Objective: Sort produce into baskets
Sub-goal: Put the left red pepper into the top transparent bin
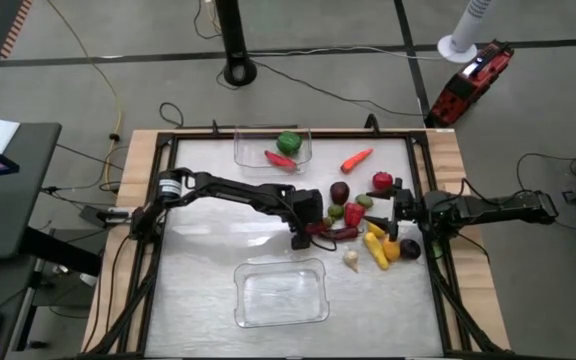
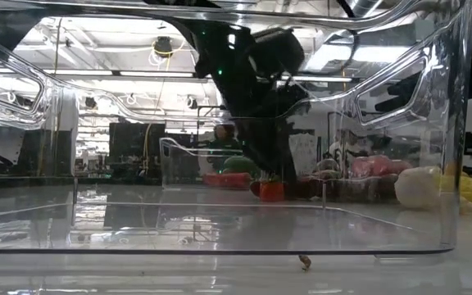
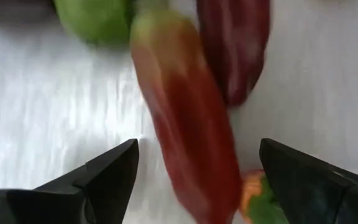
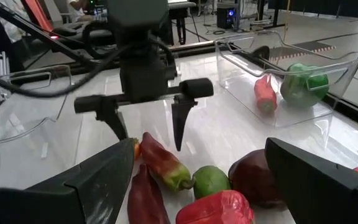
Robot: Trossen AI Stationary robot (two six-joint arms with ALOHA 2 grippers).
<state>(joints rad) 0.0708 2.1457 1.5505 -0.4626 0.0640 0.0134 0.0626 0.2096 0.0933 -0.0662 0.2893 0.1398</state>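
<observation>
Clear glossy plastic bins (image 1: 274, 146) are gleaming; the tabletop (image 1: 208, 260) is looking smooth, reflective; its wooden edge (image 1: 138, 150) is looking matt.

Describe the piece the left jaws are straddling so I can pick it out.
Start at the produce pile right of the table's centre. At its left edge, the left gripper hangs open over a long pepper. Unlike the darker red one beside it, this one fades from red to green at one end.
</observation>
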